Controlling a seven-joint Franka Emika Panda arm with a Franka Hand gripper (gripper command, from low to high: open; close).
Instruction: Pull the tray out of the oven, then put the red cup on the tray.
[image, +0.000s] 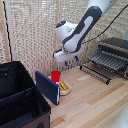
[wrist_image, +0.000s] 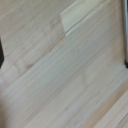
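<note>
The black oven (image: 116, 46) with silvery trim stands at the exterior view's right, its front open. The ribbed dark tray (image: 105, 61) sticks forward out of it over the wooden table. The red cup (image: 55, 76) stands upright on the table, behind the blue board. My gripper (image: 70, 60) hangs above and slightly to the right of the cup, apart from it, open and holding nothing. The wrist view shows mostly bare wood planks, with the silvery edge of the oven's open door at the picture's right.
An upright blue flat board (image: 47, 87) leans just in front of the cup. A white bowl (image: 65, 88) with yellow contents sits beside it. A large black open crate (image: 20, 100) fills the exterior view's lower left. A slatted wall (image: 35, 30) runs behind.
</note>
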